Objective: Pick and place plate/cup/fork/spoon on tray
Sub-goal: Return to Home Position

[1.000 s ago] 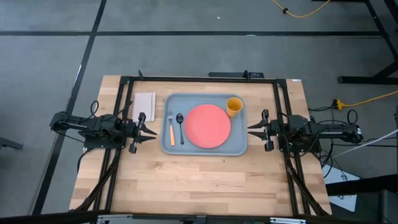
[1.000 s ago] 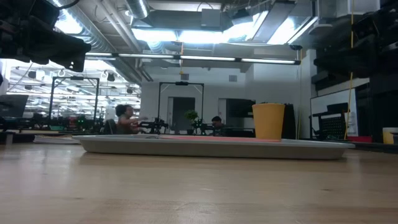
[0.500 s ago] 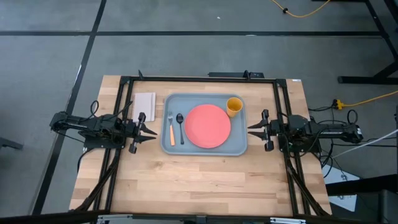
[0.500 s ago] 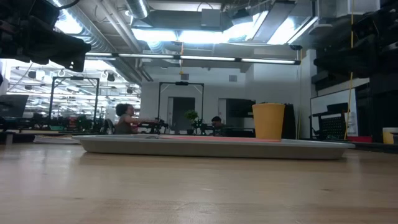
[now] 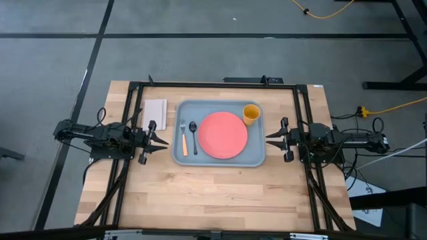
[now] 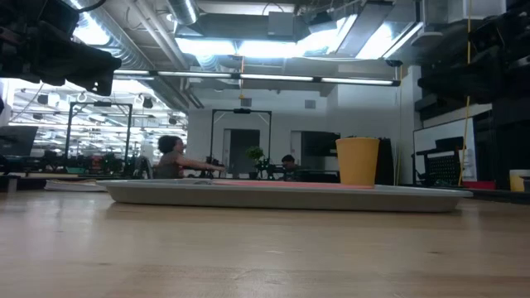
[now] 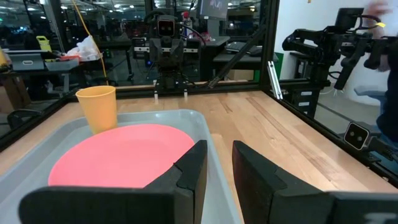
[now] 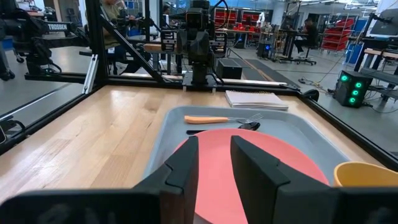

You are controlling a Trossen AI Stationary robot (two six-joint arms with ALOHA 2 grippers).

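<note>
In the centre of the high view, the tray (image 5: 257,152) holds the plate (image 5: 223,135), with the cup (image 5: 251,113) at its upper right and the fork (image 5: 184,140) and spoon (image 5: 193,137) on the left. A pale pad (image 5: 155,110) lies just beside the tray's upper-left corner. The left gripper (image 5: 163,141) and right gripper (image 5: 268,139) flank the tray, fingers slightly apart and empty.

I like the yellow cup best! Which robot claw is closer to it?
Right. The right gripper waits beside the tray's edge on the cup's side; the left gripper waits across the tray, beyond the fork, spoon and plate.

Bright, even light from overhead
Ceiling lights (image 6: 248,45) glare white in the low view; the table (image 5: 220,193) is evenly lit from above; shadows by the tray (image 5: 257,143) are faint and short.
</note>
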